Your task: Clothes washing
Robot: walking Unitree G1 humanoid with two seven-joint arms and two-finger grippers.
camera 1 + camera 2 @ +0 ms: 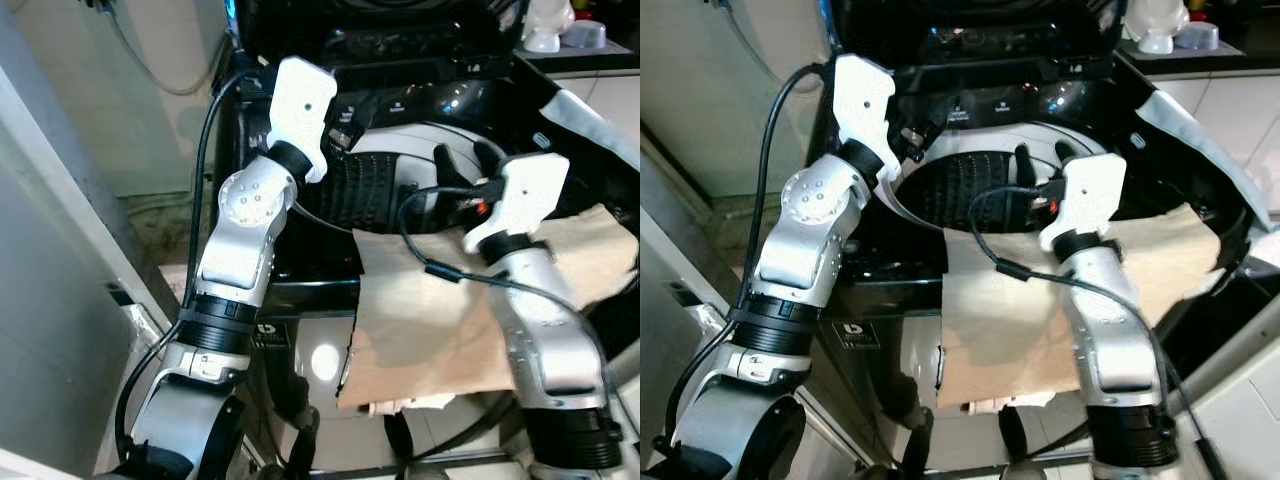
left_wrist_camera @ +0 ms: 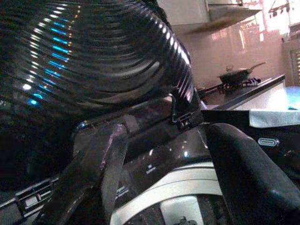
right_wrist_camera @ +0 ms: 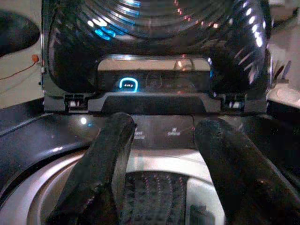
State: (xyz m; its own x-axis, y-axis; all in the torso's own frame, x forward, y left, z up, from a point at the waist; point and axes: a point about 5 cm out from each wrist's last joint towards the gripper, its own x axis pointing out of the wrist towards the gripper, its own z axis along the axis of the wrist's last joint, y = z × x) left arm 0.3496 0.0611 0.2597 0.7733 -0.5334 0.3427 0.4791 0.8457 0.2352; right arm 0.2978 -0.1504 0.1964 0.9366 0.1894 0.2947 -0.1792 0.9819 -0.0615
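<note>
Both jaws spread, empty: left gripper (image 1: 345, 125) and right gripper (image 1: 465, 165) over the washer drum (image 1: 365, 190). Tan cloth (image 1: 430, 320) drapes the washer's front edge; it could slide floorward.

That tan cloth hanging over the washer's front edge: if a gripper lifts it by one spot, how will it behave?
The tan cloth is probably floppy: it drapes over the washer rim and hangs in soft folds. It looks thin, so likely light. Much of it hangs outside the drum, so a nudge might slide it toward the floor.
</note>
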